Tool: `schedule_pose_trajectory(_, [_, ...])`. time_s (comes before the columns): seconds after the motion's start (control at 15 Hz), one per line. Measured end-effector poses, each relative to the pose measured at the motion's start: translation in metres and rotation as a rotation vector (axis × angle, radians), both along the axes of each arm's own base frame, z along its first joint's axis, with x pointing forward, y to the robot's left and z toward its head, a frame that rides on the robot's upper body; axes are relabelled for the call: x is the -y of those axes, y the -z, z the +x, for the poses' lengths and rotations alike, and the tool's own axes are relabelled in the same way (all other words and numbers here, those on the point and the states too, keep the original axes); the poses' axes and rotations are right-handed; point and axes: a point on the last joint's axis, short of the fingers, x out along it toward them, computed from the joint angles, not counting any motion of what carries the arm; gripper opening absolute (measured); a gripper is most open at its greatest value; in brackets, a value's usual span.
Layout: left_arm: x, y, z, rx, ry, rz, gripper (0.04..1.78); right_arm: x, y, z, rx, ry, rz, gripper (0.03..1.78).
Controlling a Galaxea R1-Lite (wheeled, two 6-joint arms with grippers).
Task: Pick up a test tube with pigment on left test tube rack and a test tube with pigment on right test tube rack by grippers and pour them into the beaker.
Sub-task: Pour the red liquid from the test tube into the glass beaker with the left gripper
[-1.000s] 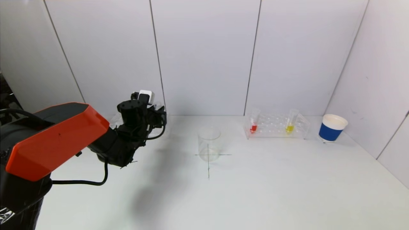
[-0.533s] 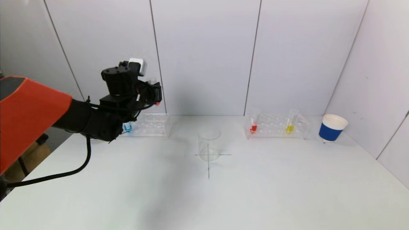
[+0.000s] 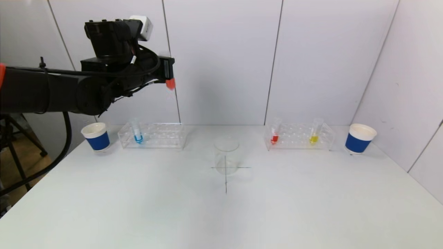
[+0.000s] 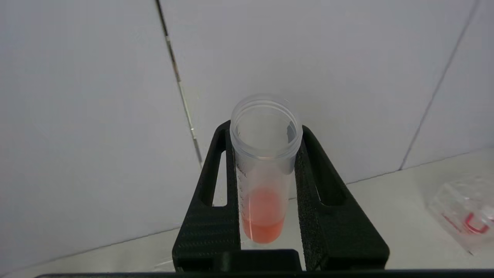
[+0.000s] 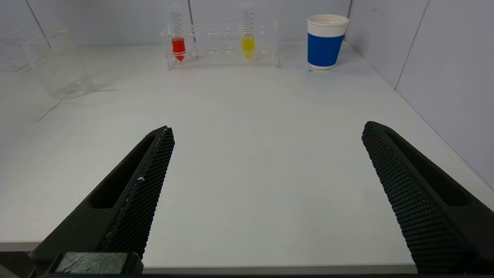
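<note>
My left gripper (image 3: 168,71) is raised high above the left rack (image 3: 152,135), shut on a clear test tube with red pigment (image 3: 170,84); the wrist view shows the tube (image 4: 264,170) upright between the jaws. A blue-pigment tube (image 3: 137,133) stays in the left rack. The right rack (image 3: 299,136) holds a red tube (image 3: 274,133) and a yellow tube (image 3: 314,133). The empty glass beaker (image 3: 226,156) stands at the table's centre on a drawn cross. My right gripper (image 5: 266,158) is open, raised over the table's near edge, out of the head view.
A blue paper cup (image 3: 95,136) stands left of the left rack, another blue cup (image 3: 359,138) right of the right rack. Grey wall panels close the back and right side. A tripod leg (image 3: 14,138) stands off the table's left edge.
My left gripper has risen from the left rack with the red-pigment tube in it, lifting it well above the table. The blue cup and left rack are now uncovered.
</note>
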Motion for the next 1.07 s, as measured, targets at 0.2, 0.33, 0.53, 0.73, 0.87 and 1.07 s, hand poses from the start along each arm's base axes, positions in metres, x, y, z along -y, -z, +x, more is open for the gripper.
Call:
schedule_pose_trajectory(0.2, [0.003,-0.005,-0.001,0.036,0.146,0.087,0.44,0.0,0.0,0.0,0.0,0.0,0.0,1.77])
schedule_pose_trajectory(0.33, [0.006,-0.003,0.001,0.067,0.238,0.156,0.44,0.0,0.0,0.0,0.0,0.0,0.0,1.77])
schedule_pose_trajectory(0.53, [0.013,0.002,0.013,0.08,0.329,0.198,0.44,0.0,0.0,0.0,0.0,0.0,0.0,1.77])
schedule_pose_trajectory(0.73, [0.024,0.009,0.034,0.125,0.45,0.231,0.44,0.0,0.0,0.0,0.0,0.0,0.0,1.77])
schedule_pose_trajectory(0.87, [0.031,0.018,0.05,0.175,0.526,0.276,0.44,0.0,0.0,0.0,0.0,0.001,0.0,1.77])
schedule_pose_trajectory(1.07, [0.04,0.037,0.074,0.247,0.636,0.337,0.44,0.0,0.0,0.0,0.0,0.001,0.0,1.77])
